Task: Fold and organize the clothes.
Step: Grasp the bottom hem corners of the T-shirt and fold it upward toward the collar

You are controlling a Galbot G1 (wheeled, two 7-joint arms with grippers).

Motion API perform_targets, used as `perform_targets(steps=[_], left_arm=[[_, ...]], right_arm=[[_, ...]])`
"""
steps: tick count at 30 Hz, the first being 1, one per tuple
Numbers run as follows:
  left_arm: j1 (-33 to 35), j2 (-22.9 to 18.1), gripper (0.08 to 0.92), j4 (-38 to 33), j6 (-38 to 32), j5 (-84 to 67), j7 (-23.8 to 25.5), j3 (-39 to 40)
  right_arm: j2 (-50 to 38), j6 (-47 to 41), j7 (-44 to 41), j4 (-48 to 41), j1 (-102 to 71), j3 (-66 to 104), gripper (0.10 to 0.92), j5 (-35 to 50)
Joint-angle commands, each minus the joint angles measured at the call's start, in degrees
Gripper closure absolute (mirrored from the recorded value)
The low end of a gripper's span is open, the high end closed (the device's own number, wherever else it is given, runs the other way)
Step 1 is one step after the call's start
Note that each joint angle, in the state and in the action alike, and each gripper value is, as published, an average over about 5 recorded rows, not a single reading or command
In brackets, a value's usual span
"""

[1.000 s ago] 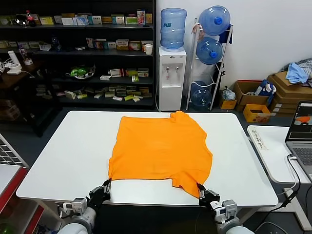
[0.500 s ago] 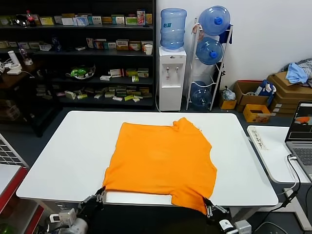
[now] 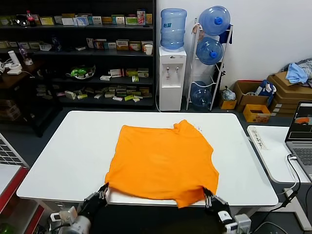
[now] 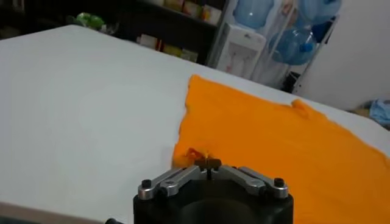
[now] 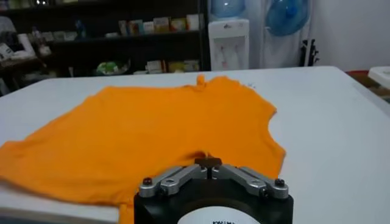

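I've got the orange T-shirt (image 3: 163, 163) spread across the middle of the white table (image 3: 63, 156), its near side right at the near edge and drooping a little over it toward the right corner. It lies sideways: hem at the left, neck end at the right, skewed slightly so the far side leans right. A small bunched fold of fabric sticks up at the far right corner. The cloth is plain bright orange on the side I can see, no lettering showing, mostly flat with soft ripples and a wavy near edge.

My left gripper (image 3: 101, 192) is down at the near left corner of the shirt, jaws clamped together on that corner; the left wrist view shows the fabric pinched right at the tips. My right gripper (image 3: 210, 197) sits at the near right corner, also closed tight on the fabric, and the right wrist view has the orange cloth running into the closed tips. Both grippers are just off the table's near edge.
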Motion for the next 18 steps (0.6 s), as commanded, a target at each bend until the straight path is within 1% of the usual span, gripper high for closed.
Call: perform_targets(steps=[1,6,13,15,18], left_arm=[[-15.6,0.8,0.908,8.0,-0.7,-1.2,0.2,3.3],[-19.8,1.1,0.908,12.6,-0.7,-0.9,0.4,6.6],[-22.5,-0.2,0.908,16.1,-0.8,1.0,-0.3,9.0],[-23.0,-0.4,0.908,16.7,-0.8,1.5,-0.1,9.3],[-23.2,-0.6,0.885,17.3,-0.9,2.3,0.4,9.5]], right_arm=[[0.6,-0.9,1.5,-6.2,14.1,-1.2,0.901,2.8],[-0.8,-1.8,2.0,-9.8,18.7,-3.7,0.901,4.7],[-1.3,-2.3,1.6,-11.9,20.0,-5.8,0.899,5.0],[-1.1,-2.5,1.1,-12.2,19.9,-6.1,0.88,5.1],[-1.0,-2.7,-0.2,-12.1,19.4,-6.2,0.809,5.2]])
